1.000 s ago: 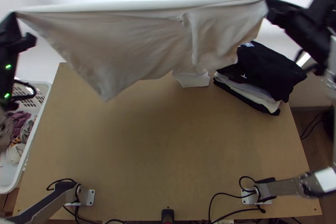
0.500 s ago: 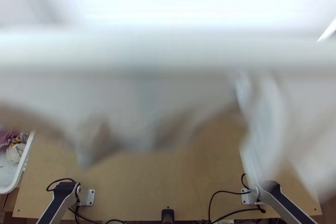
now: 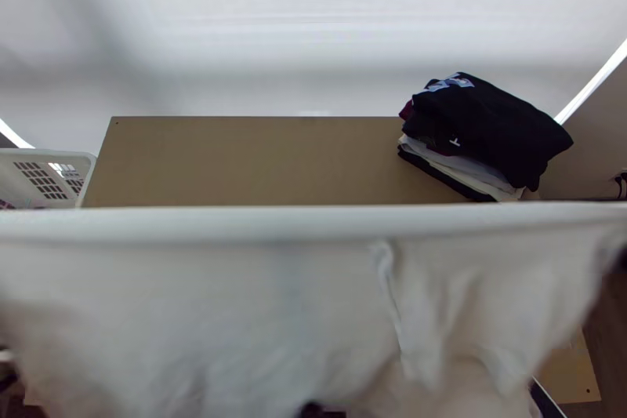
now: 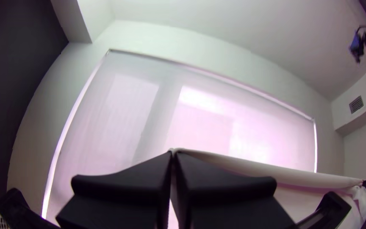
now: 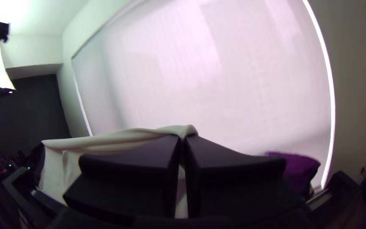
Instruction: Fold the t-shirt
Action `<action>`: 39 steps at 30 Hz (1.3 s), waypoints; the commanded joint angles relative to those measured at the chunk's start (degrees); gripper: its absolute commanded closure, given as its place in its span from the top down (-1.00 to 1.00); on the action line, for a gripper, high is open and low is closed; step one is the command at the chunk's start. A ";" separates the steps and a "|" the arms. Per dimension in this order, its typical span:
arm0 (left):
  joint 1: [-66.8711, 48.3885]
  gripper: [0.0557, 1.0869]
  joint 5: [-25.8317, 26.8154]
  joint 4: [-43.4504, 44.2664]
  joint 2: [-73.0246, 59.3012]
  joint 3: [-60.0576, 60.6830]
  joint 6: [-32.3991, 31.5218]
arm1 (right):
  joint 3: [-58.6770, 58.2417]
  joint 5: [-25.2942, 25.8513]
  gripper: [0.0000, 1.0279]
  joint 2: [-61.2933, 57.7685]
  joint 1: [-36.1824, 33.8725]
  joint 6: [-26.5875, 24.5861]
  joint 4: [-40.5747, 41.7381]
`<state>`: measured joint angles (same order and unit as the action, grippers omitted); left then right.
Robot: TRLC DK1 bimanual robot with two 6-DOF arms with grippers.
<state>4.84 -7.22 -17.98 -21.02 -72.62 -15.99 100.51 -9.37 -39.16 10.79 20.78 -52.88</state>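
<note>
The white t-shirt [image 3: 235,300] hangs stretched across the lower half of the top view, its upper edge taut and nearly level, with loose folds below. At that view's right edge, a dark part of my right gripper [image 3: 621,259] shows beside the cloth. In the left wrist view my left gripper [image 4: 173,153] is shut on one end of the shirt's upper edge [image 4: 250,166]. My right gripper [image 5: 182,138], in the right wrist view, pinches the other end of the shirt [image 5: 119,136]. The lower part of the cloth is blurred.
A stack of folded dark and light clothes [image 3: 486,136] lies at the table's back right. The bare back of the table [image 3: 259,159] shows beyond the shirt. A white basket [image 3: 78,163] stands off the left side.
From over the table's back, the shirt has swept toward the near edge, both grippers holding it. The back of the table and the clothes stack, covered half a second ago, show again.
</note>
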 commanded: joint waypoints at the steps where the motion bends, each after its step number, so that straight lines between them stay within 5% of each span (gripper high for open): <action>1: -0.18 -0.93 -2.44 -0.74 3.88 12.15 -1.59 | -14.20 4.80 -0.94 2.07 1.61 4.10 3.40; 9: -1.24 -0.93 1.51 -0.13 4.14 31.49 -2.73 | -37.84 2.95 -0.95 -0.66 3.10 7.44 15.00; 18: -1.50 -0.93 5.73 4.00 -9.39 38.52 -3.26 | -46.72 0.40 -0.95 -16.74 3.10 10.43 20.28; 26: 1.31 -0.93 7.58 12.70 -29.52 35.62 -4.58 | -41.18 -1.44 -0.94 -34.76 0.82 12.01 22.91; 39: 1.84 -0.93 8.28 11.74 -63.10 12.94 -5.54 | -21.76 -2.32 -0.95 -56.12 -0.68 12.62 20.28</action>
<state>5.91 1.39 -6.92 -79.05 -54.76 -20.12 74.50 -12.03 -91.92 11.16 31.94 -32.01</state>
